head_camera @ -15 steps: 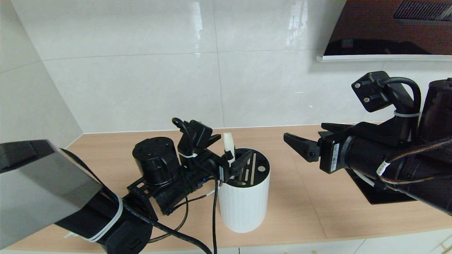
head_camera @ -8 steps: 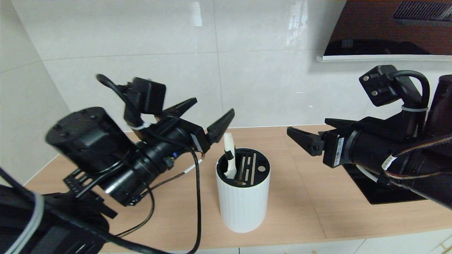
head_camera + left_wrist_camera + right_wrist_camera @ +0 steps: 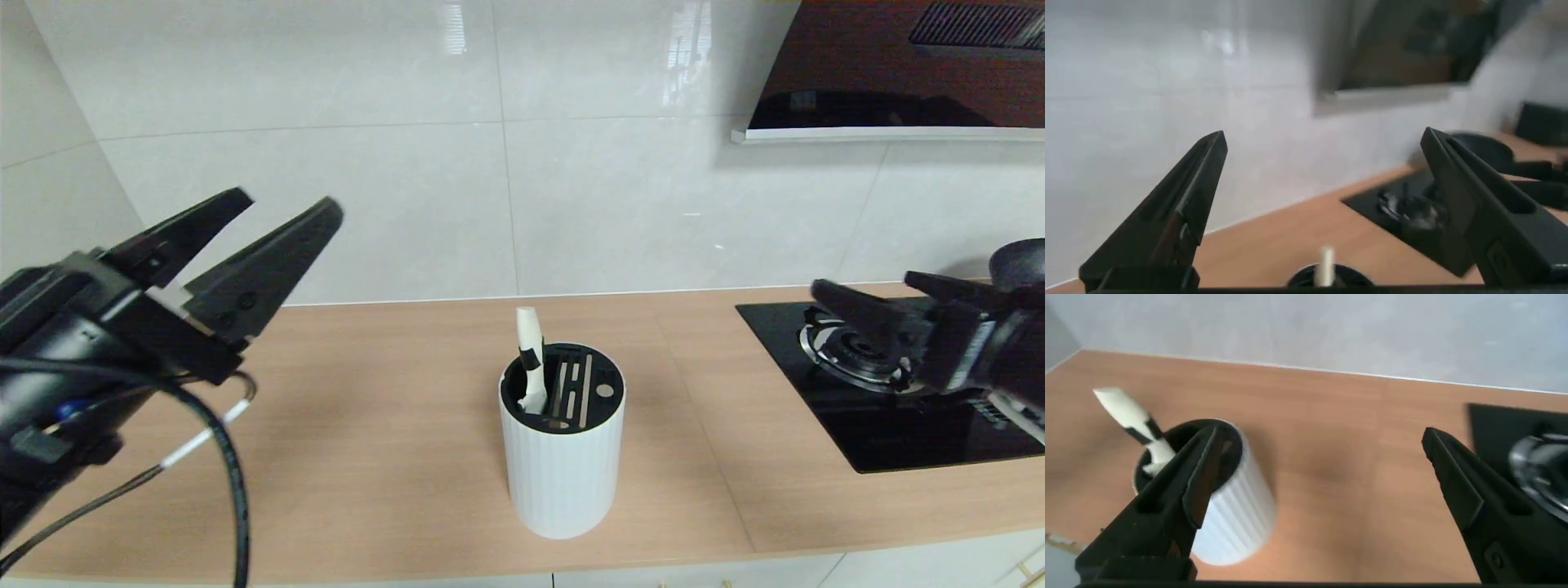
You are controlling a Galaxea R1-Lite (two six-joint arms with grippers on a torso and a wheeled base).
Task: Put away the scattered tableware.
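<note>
White utensil (image 3: 528, 336) upright in holder (image 3: 563, 478), handle up.

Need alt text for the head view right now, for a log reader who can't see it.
A white ribbed utensil holder stands in the middle of the wooden countertop, with one white-handled utensil sticking up from a slot. The left pincer is open and raised at the left; the right pincer is open over the black gas hob.
</note>
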